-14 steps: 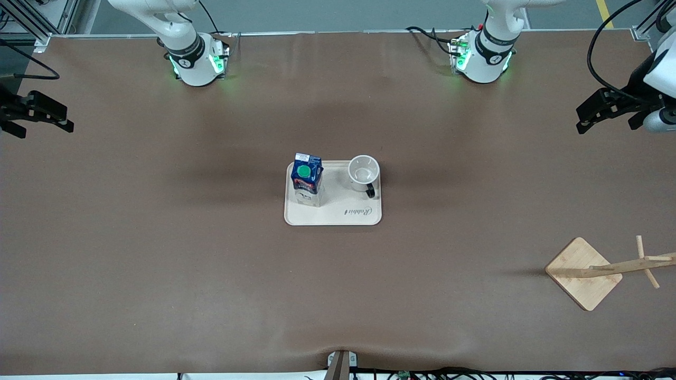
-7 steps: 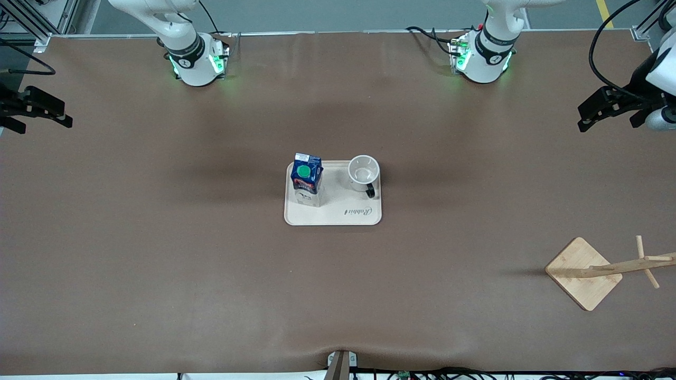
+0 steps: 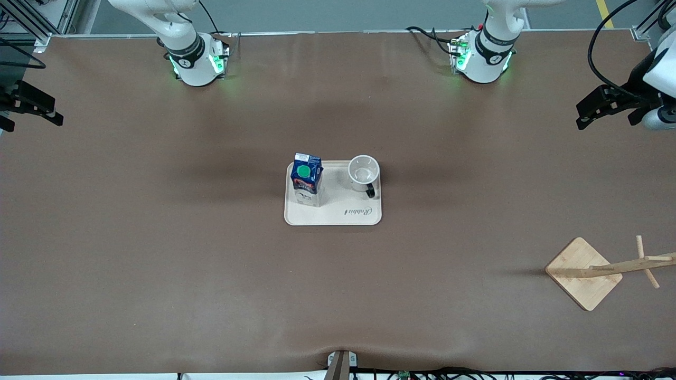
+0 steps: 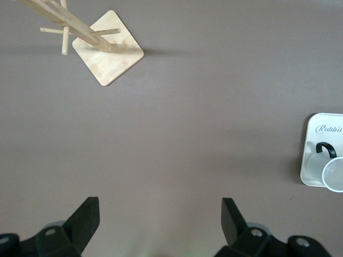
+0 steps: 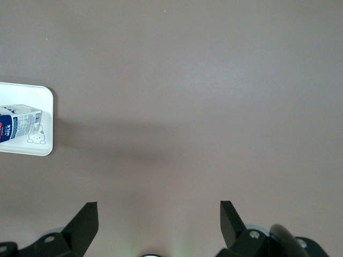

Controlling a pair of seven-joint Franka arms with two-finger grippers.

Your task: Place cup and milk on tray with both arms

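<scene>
We see brown table (image 3: 158, 237) – cream tray (image 3: 338, 216), blue milk (image 3: 307, 178) with green cap (image 3: 303, 171) – white cup (image 3: 363, 173), black handle.

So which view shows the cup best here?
The front view: the whole cup stands upright on the tray, handle toward the front camera, beside the milk. The left wrist view catches most of the cup, but not all. The right wrist view misses it.

The cup (image 4: 333, 170) and the tray (image 4: 312, 160) are cut off by the left wrist view's edge. Only part of the milk (image 5: 19, 122) is seen in the right wrist view. The bamboo stand (image 3: 607, 269) is cropped at the front view's edge.
</scene>
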